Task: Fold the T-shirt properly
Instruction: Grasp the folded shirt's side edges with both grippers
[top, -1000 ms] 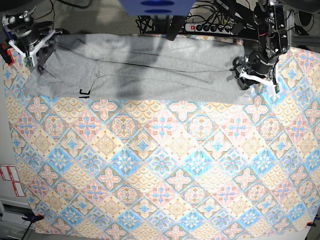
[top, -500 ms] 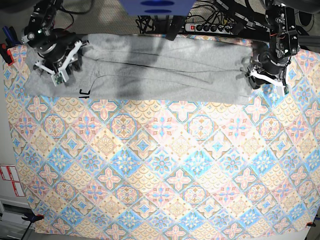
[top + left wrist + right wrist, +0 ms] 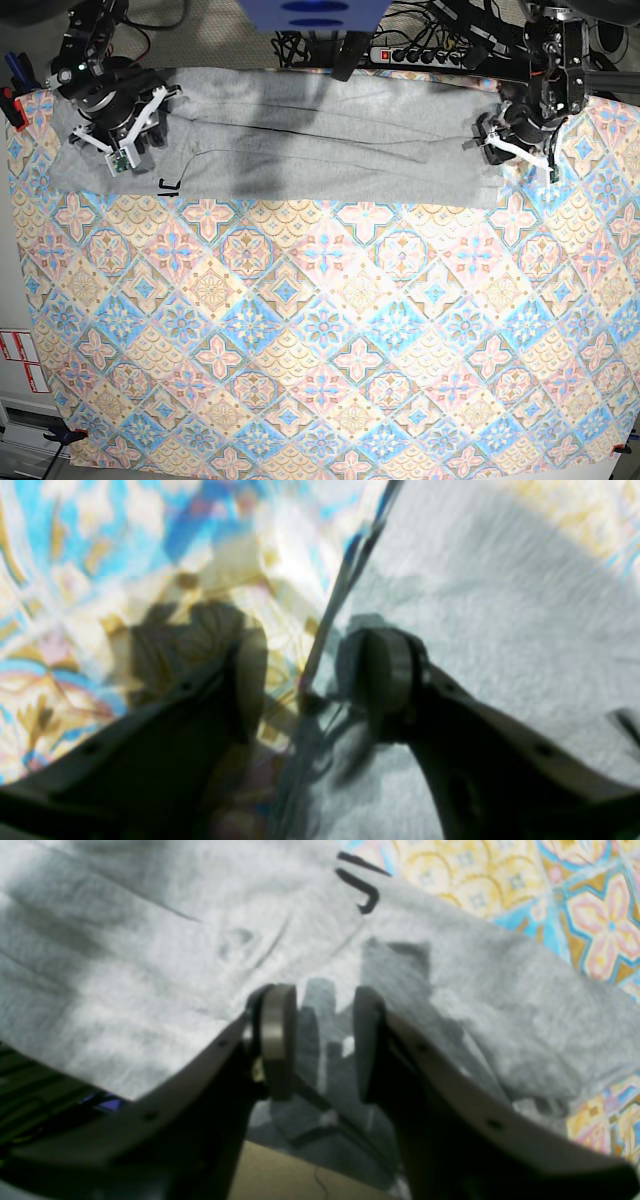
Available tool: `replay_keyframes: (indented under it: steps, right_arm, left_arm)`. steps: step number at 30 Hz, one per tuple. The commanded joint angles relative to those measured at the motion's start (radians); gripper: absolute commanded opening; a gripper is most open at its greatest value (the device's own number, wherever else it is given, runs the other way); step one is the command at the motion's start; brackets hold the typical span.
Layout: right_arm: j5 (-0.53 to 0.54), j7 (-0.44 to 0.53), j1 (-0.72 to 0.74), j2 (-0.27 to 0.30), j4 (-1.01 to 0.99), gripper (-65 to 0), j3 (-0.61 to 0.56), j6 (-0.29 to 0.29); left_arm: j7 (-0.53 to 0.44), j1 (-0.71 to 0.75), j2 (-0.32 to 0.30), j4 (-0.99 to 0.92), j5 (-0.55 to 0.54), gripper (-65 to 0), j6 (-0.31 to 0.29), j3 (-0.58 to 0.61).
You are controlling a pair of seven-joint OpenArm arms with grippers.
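Note:
The grey T-shirt lies as a long folded strip along the far edge of the table, black lettering showing at its front left. My right gripper hovers over the shirt's left end. In the right wrist view it is open, casting a shadow on the T-shirt near the lettering, with nothing between its pads. My left gripper is at the shirt's right end. In the blurred left wrist view it is open and straddles the T-shirt edge.
The tile-patterned tablecloth covers the whole table. A power strip with cables and a blue object lie beyond the far edge. Clamps hold the cloth at the near corners. White labels sit off the left side.
My right gripper moved from the table's far left corner rightward onto the shirt's left end, then held. My left gripper shifted slightly right, then back left at the shirt's right end.

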Motion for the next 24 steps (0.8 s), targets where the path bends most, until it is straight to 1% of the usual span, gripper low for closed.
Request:
replay_keyframes:
  steps: [1,6,10,15,16,20,24]
  right_arm:
    - [0.008,0.016,-0.001,0.010,0.018,-45.4,0.006,0.003]
    - [0.008,0.016,-0.001,0.009,0.018,-45.4,0.006,0.003]
    - [0.008,0.016,-0.001,0.009,0.018,-45.4,0.006,0.003]
    - [0.008,0.016,-0.001,0.009,0.018,-45.4,0.006,0.003]
    - [0.008,0.016,-0.001,0.009,0.018,-45.4,0.006,0.003]
    - [0.008,0.016,-0.001,0.009,0.018,-45.4,0.006,0.003]
    - [0.008,0.016,-0.001,0.009,0.018,-45.4,0.006,0.003]
  left_arm:
    - [0.015,-0.017,-0.007,-0.007,-0.014,-32.6,-0.009,0.018]
    - [0.015,-0.034,-0.005,-0.074,-0.017,-32.7,-0.009,0.062]
    - [0.015,-0.033,-0.005,-0.066,-0.024,-32.9,-0.011,0.134]
    - [0.017,-0.026,-0.005,0.012,-0.024,-33.3,-0.012,0.231]
    - [0.018,-0.026,-0.005,0.024,-0.024,-35.1,-0.012,0.249]
    - [0.020,-0.026,-0.005,0.035,-0.024,-46.4,-0.012,0.274]
    - [0.015,-0.026,-0.004,0.035,-0.024,-47.1,-0.012,0.269]
